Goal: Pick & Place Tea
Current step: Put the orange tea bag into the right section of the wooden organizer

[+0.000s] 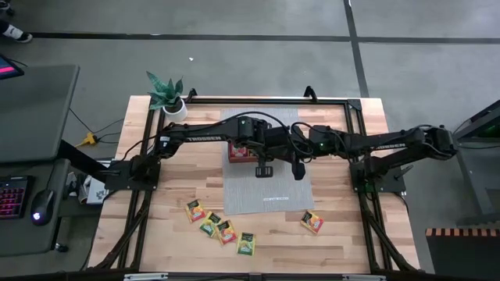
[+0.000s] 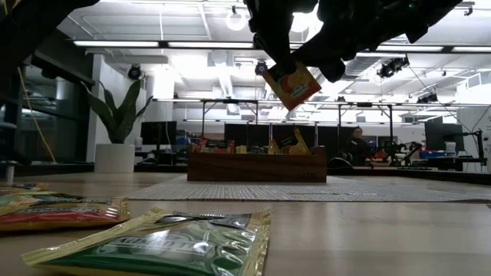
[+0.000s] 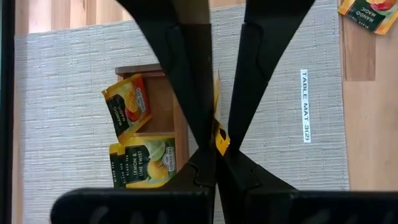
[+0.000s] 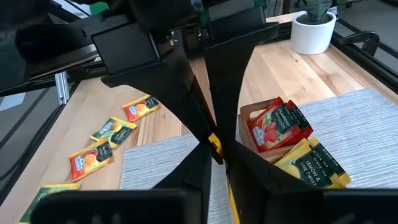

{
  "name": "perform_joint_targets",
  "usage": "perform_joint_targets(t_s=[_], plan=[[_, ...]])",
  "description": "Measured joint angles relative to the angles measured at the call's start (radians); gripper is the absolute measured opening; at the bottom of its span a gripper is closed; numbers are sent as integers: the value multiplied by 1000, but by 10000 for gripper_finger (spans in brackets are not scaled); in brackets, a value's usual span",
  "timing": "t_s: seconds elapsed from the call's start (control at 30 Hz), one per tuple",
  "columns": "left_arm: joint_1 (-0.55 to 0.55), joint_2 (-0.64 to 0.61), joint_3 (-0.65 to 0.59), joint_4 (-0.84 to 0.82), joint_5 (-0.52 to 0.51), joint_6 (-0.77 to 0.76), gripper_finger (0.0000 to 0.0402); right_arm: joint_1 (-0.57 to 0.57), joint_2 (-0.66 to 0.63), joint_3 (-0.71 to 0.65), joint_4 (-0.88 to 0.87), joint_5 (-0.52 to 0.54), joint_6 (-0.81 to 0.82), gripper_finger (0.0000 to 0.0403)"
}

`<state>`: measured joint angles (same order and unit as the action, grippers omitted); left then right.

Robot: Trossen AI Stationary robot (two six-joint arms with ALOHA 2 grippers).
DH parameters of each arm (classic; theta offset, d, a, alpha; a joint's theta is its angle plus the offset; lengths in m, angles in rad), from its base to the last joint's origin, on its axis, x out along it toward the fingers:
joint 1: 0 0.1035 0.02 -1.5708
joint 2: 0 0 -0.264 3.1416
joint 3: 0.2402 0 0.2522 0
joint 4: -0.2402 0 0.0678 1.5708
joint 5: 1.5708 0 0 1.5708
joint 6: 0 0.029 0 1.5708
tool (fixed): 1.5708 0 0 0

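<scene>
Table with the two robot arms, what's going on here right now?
Both arms meet over the grey mat, next to the wooden tray. The left gripper is shut on a yellow tea packet. The right gripper pinches what looks like the same yellow packet. The low view shows one packet held up in the air. The tray already holds several packets, and five loose packets lie on the table's near side.
</scene>
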<state>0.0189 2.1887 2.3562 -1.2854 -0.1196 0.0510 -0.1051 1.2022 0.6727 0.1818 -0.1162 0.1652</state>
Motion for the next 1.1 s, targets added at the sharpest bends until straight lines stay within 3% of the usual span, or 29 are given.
perform_joint_targets(t_s=[0.2,0.63,0.77,1.1], plan=[[0,0,0,1,1,-5,0,0,0,0,-5,-7,-6,5],[0,0,0,3,-41,-31,10,0,0,0,-5,13,4,1],[0,0,0,4,-49,-25,53,0,0,0,-7,10,10,1],[0,1,0,-12,-77,-49,228,0,0,0,-52,41,9,0]])
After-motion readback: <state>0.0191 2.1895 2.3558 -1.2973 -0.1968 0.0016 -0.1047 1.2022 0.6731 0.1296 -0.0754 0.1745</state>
